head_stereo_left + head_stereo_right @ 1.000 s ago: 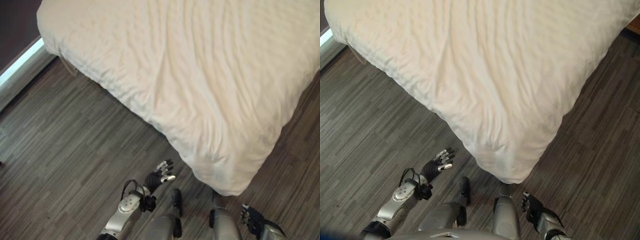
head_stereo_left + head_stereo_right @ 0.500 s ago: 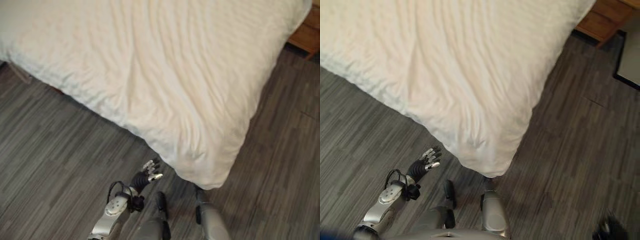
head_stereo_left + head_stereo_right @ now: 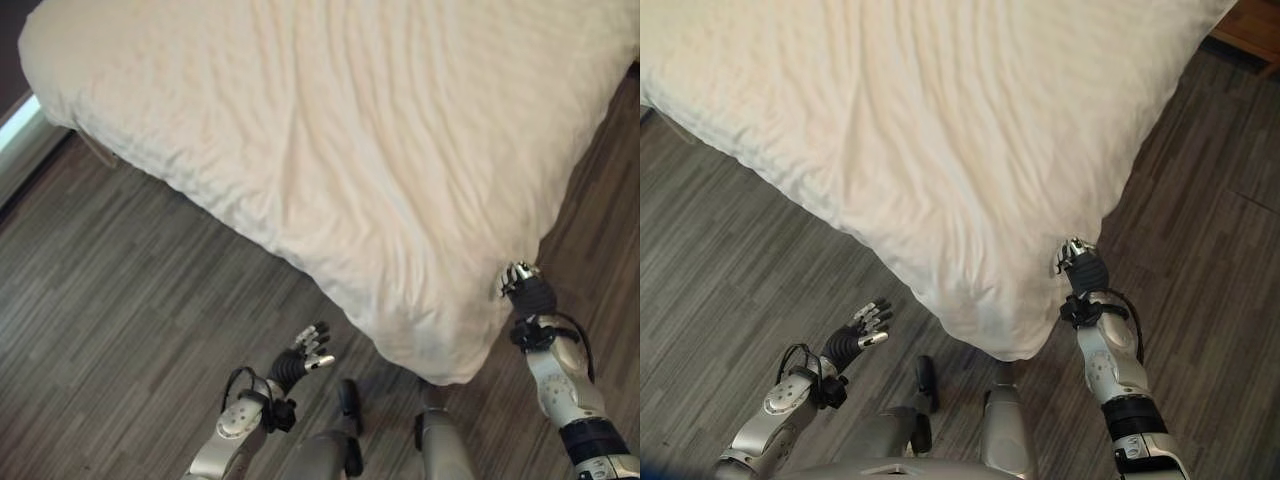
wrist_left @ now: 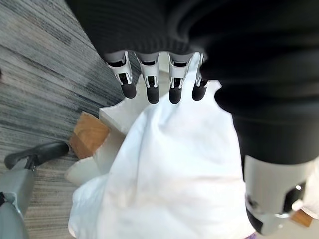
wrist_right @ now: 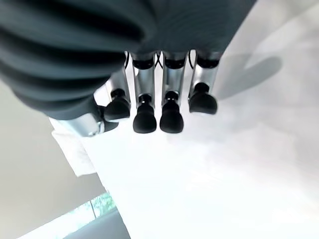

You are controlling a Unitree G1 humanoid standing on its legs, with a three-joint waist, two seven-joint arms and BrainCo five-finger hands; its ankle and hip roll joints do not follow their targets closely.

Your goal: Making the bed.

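Right hand [image 3: 1081, 262] is raised to the right-side edge of the bed, just back from the near corner, with its fingertips at the hanging cover; the right wrist view shows the fingers [image 5: 170, 117] lightly bent over white cloth with nothing gripped between them and the thumb. Whether the tips actually touch the cloth cannot be determined.

White bed cover [image 3: 350, 150] lies spread over the whole bed, which runs diagonally away from the robot. Its surface carries shallow lengthwise wrinkles. The near corner [image 3: 445, 350] drapes down over the mattress and bulges slightly, directly ahead of the robot. This corner is the nearest unfinished area, which explains, in all likelihood, why both arms flank it: one hand on each side allows the cover to be pulled or smoothed along both edges at once.

Left hand [image 3: 305, 350] hangs over the floor, near the left side of the corner but apart from the cloth. Its fingers [image 4: 150, 90] are spread and relaxed, holding nothing. The left wrist view shows the draped corner of the cover past them, with a wooden bed leg [image 4: 87, 134] visible beneath the overhang.

Dark wood-plank floor [image 3: 120, 290] surrounds the bed on both visible sides. A pale strip [image 3: 18, 128] runs along the far left edge of the floor, and a piece of wooden furniture [image 3: 1252, 30] stands beyond the far right corner of the bed.

Judged status: cover laid out, corner and wrinkles not yet dressed.
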